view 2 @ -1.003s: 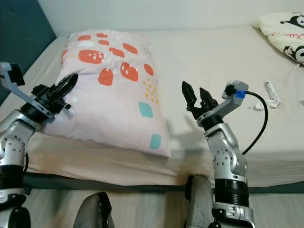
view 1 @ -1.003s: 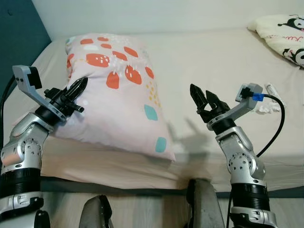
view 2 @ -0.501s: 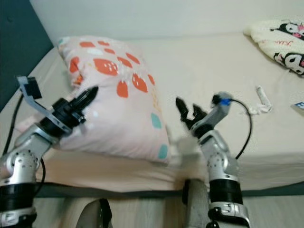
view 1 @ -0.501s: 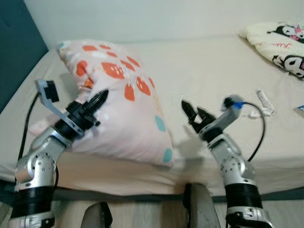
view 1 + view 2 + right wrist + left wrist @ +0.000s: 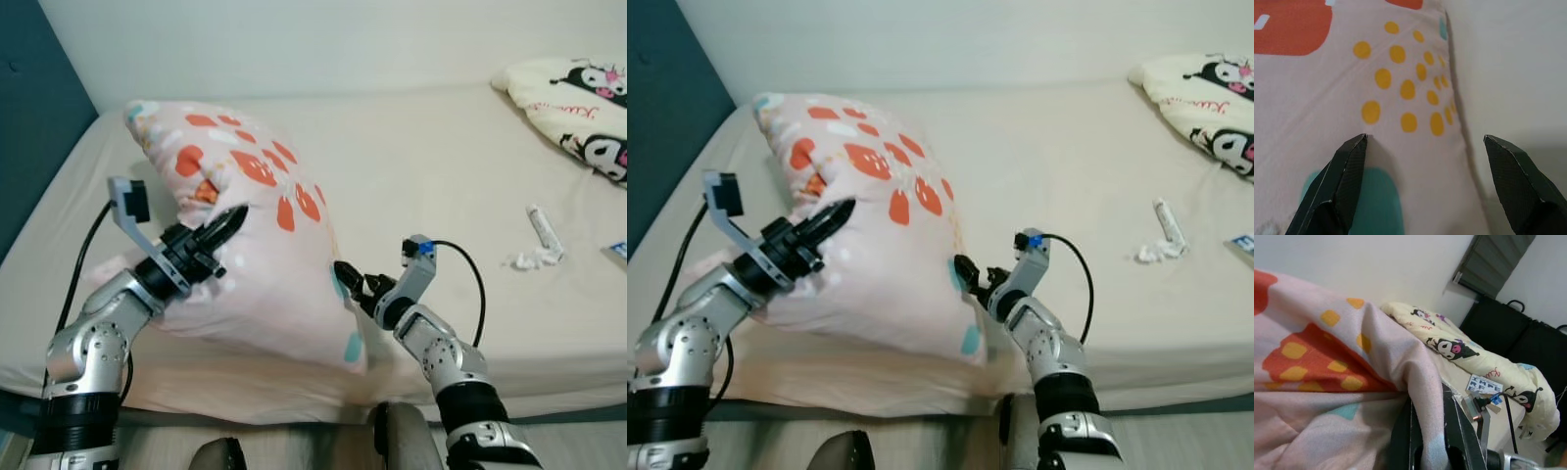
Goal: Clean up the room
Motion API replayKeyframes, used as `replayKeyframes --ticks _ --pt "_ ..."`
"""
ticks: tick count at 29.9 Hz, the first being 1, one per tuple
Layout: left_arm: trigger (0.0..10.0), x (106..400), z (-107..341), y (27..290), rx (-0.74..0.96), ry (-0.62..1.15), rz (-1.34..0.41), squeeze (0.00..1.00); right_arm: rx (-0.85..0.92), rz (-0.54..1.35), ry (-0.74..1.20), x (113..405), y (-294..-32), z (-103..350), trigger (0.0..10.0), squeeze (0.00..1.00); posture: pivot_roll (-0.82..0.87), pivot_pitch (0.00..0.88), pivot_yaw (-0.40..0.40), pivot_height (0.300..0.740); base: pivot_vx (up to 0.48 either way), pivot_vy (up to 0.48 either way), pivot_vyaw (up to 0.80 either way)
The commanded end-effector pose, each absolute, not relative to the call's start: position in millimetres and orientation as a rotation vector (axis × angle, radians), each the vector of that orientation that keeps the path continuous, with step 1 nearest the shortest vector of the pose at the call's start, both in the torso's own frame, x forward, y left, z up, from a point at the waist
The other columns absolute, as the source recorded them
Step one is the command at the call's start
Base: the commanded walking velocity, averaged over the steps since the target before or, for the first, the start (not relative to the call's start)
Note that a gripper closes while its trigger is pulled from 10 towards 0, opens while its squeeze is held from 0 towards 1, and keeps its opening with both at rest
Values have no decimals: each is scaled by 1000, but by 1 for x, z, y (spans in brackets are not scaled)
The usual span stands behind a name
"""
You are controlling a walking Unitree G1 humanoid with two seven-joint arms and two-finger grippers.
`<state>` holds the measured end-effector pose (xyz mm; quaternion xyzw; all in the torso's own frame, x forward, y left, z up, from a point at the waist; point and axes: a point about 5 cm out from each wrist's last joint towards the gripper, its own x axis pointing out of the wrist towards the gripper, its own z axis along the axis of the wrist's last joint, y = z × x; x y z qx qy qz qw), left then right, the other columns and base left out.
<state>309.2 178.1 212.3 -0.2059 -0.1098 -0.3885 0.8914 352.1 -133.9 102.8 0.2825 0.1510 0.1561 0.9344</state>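
Note:
A pink pillow (image 5: 269,264) printed with red strawberries lies on the left half of the bed, its left side bunched up and raised. My left gripper (image 5: 233,217) is shut on a fold of the pillow's fabric on that side; in the left wrist view the cloth (image 5: 1415,382) runs between the fingers (image 5: 1400,440). My right gripper (image 5: 345,277) is open at the pillow's right edge near its lower corner. In the right wrist view the two fingertips (image 5: 1356,147) stand wide apart, with the dotted pillow fabric (image 5: 1400,98) just in front of them.
The beige mattress (image 5: 441,166) stretches away to the right. A cream cartoon-print blanket (image 5: 578,98) sits at the far right corner. A white tube (image 5: 542,227), crumpled tissue (image 5: 529,259) and a card (image 5: 617,252) lie at the right. A dark teal headboard (image 5: 29,127) borders the left.
My left gripper has closed on the pillow and pushed its left side up and inward. My right gripper has swung left to the pillow's right edge. The camera has risen a little.

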Motion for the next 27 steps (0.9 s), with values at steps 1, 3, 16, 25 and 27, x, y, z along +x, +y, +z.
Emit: replayKeyframes --ticks 1,3,16,25,27 --pt "0 307 216 175 -410 -250 -823 0 565 322 361 350 -130 93 10000 0 -12 114 76 625 0 0 0" --pt "0 307 215 175 -414 -245 -819 0 574 344 372 349 -127 91 10000 0 -12 114 76 625 0 0 0" --pt "10000 302 199 164 -525 -223 -807 0 598 317 669 332 -116 49 10000 0 2 121 69 625 0 0 0" --pt "10000 296 209 154 -698 -296 -859 0 618 358 597 337 -115 54 10000 0 7 122 61 625 0 0 0" --pt "10000 294 211 151 -707 -300 -879 0 575 345 634 333 -116 46 10000 0 13 133 58 625 0 0 0"
